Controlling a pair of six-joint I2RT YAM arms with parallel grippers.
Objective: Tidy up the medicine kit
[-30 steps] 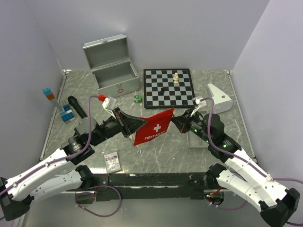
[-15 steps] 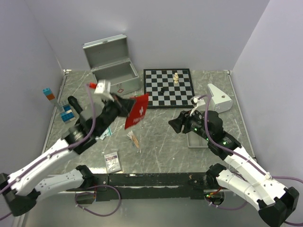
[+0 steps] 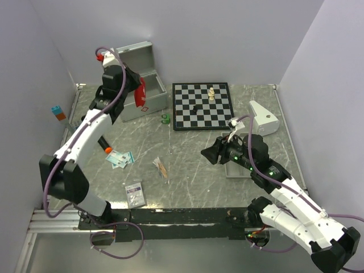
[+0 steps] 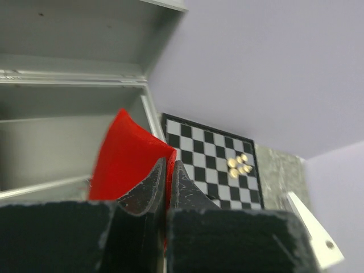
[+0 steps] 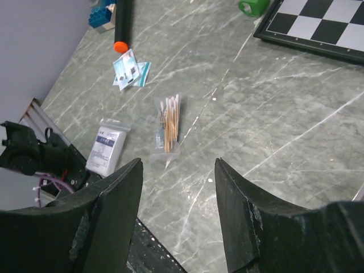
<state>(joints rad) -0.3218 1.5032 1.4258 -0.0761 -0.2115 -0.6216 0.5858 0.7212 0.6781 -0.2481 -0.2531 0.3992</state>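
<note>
The left gripper [image 4: 166,170] had its jaws clamped on the flat red pouch [image 4: 122,153], upright just above the open silver metal case [image 4: 57,131]; the right gripper [image 5: 177,166], jaws apart, was far away.

The grey marbled table [image 3: 193,153] carries a silver metal case [image 3: 154,101] upper left, a black-and-white chessboard [image 3: 202,108] upper centre, plus teal sachets [image 3: 119,159], a clear swab packet [image 3: 161,166] and a white packet [image 3: 135,194] lower left.

Your left arm [image 3: 91,122] covers most of the case [image 3: 153,94] interior in top view, but much of the red pouch [image 3: 140,92] shows. Left wrist: left gripper [image 4: 168,165] hides the red pouch's lower part, chess pieces [image 4: 239,164] blurred. Right wrist crops chessboard [image 5: 318,25] and green item [image 5: 254,5]; packet [image 5: 108,146] print unreadable
</note>
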